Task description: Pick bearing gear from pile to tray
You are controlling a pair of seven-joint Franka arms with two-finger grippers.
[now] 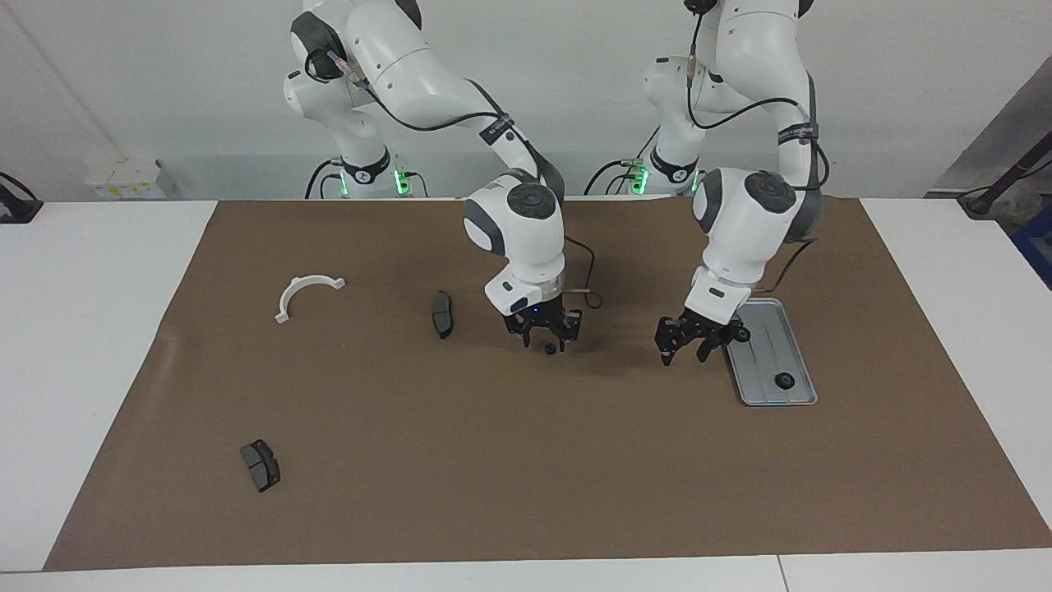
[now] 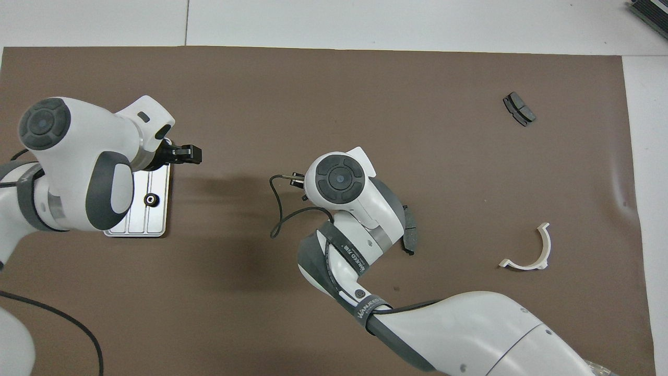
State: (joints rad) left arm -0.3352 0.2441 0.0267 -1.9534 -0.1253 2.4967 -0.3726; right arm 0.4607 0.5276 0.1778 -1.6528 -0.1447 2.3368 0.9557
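Facing view: a brake pad lies at nine o'clock of the right gripper, whose jaws stand apart and empty, low over a loose black ring on the mat. At three o'clock of it the left gripper hangs spread and empty beside the tray, where a second ring sits. We judge that an off-centre close could flick the small ring away.

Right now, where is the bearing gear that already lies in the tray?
The bearing gear lies inside the tray, at the tray's end farther from the robots, toward the left arm's end of the table.
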